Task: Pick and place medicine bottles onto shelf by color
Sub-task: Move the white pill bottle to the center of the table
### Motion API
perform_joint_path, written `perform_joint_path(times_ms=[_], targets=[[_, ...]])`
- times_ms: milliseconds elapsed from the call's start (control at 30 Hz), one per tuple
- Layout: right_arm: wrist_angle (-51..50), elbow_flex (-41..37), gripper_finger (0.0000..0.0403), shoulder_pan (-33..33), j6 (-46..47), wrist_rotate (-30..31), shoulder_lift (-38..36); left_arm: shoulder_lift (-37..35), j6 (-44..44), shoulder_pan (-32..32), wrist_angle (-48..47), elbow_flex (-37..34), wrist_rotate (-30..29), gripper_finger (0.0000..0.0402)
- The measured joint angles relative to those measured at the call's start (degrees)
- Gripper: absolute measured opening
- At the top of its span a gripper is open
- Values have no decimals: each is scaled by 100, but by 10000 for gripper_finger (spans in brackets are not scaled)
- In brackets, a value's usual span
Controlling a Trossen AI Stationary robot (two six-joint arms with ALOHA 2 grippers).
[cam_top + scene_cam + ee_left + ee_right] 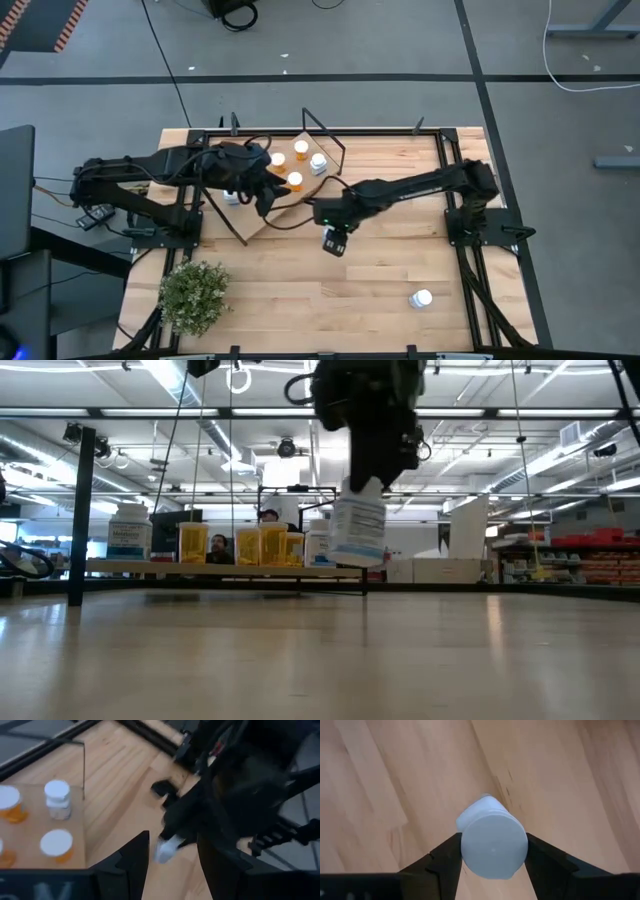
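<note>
Nearest the front edge of the table (300,310), a white bottle (421,298) lies alone toward the right, well apart from everything else, and a small potted plant (193,295) stands at the near left. Farther in, around mid-table, the right gripper (335,243) is clenched on a white medicine bottle (492,840); the right wrist view shows its cap squeezed between the two fingers (445,862), and the low view shows the labelled bottle (358,530) hanging clear above the wood. The step in hand looks like the carry: this white bottle is lifted and should go to the shelf (262,222) just beyond and to the left. The next move probably calls for bringing it over the board's white group, beside the white bottle (318,163), and lowering it upright without knocking neighbours. On the shelf, orange bottles (295,181) with white caps cluster at its far part. The left gripper (262,195) hovers over the shelf; its jaws stand apart and hold nothing visible.
</note>
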Motion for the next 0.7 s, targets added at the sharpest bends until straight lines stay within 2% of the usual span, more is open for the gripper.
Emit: perform_joint_path(times_ms=[400, 700], targets=[[141, 376, 202, -469, -109, -82, 817, -383, -35, -1, -431, -4, -465, 172], [204, 387, 202, -500, -137, -217, 875, -428, -204, -7, -381, 4, -470, 172]])
